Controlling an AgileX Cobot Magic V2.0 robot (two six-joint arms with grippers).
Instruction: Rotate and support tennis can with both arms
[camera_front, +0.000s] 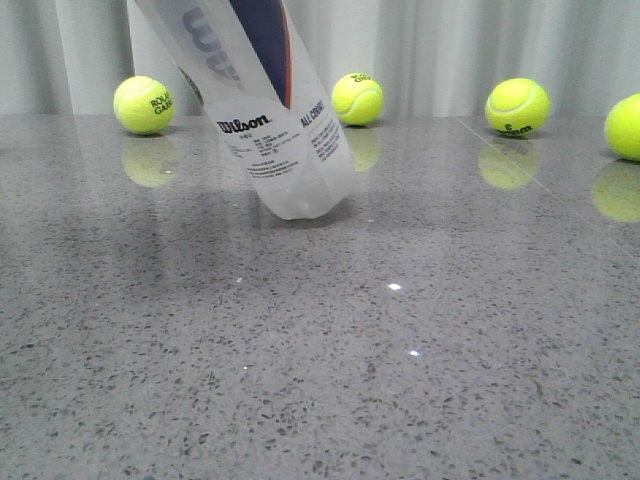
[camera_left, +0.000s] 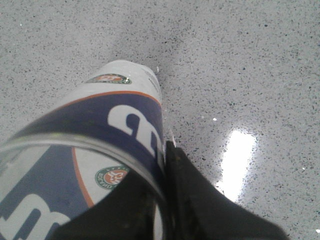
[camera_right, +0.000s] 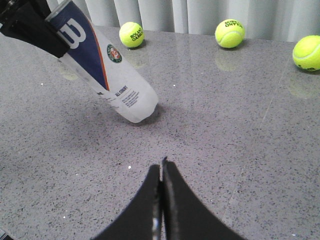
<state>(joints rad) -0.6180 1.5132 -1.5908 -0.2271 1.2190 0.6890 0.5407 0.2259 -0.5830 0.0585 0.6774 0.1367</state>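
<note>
The tennis can (camera_front: 272, 130) leans over, its closed clear end on the grey table and its open rimmed end raised toward the left. In the left wrist view my left gripper (camera_left: 165, 167) is shut on the can's wall at the metal rim (camera_left: 75, 142), one finger inside and one outside. The right wrist view shows that same gripper (camera_right: 29, 26) holding the can (camera_right: 107, 75) at its top. My right gripper (camera_right: 161, 169) is shut with nothing in it, hovering over bare table well short of the can's lower end. Neither gripper appears in the front view.
Several yellow-green tennis balls line the table's back edge before a pale curtain: one to the can's left (camera_front: 144, 105), one just behind it (camera_front: 357, 98), others further right (camera_front: 517, 107). The speckled grey tabletop (camera_front: 400, 350) stretches toward the front.
</note>
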